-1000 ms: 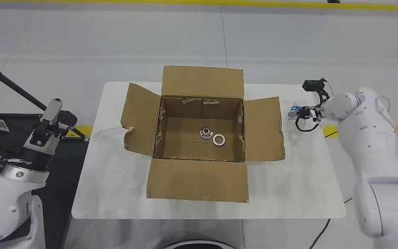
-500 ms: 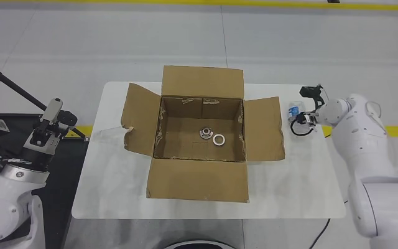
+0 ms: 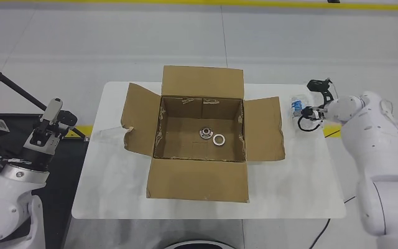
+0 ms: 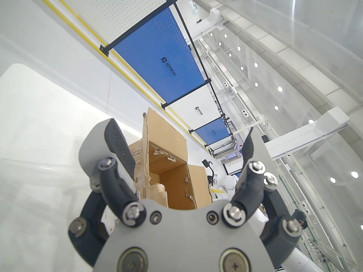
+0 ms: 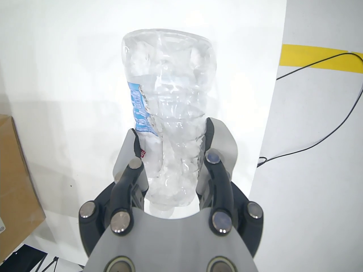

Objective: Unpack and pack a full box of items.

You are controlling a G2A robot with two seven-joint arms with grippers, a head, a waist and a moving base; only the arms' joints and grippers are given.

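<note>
Jaws, right: closed on a clear crumpled plastic bottle (image 5: 167, 108), gripping its narrower end, one finger on each side; the broad base points away from the wrist. A blue-and-white label runs down one side of the bottle.

Jaws, left: open, holding nothing, at 9 o'clock of the box and off the desk's edge, aimed toward the box.

Bottle, location: over the white desk (image 3: 298, 187), between 2 and 3 o'clock of the box, just past the tip of its 3 o'clock flap and near the desk's 3 o'clock edge. Whether it touches the desk cannot be told.

Cardboard box (image 3: 198, 180): at the desk's centre, open, with four flaps folded outward at 12, 3, 6 and 9 o'clock. Torn tape remnants hang on the inner walls.

Box contents: two small round items on the box floor near its middle. A dark ring (image 3: 204, 132) lies at 10 o'clock of a pale ring (image 3: 219, 140), just beside it.

Floor: a black cable (image 5: 326, 140) and a yellow tape strip (image 5: 320, 57) lie past the desk's 3 o'clock edge.
</note>
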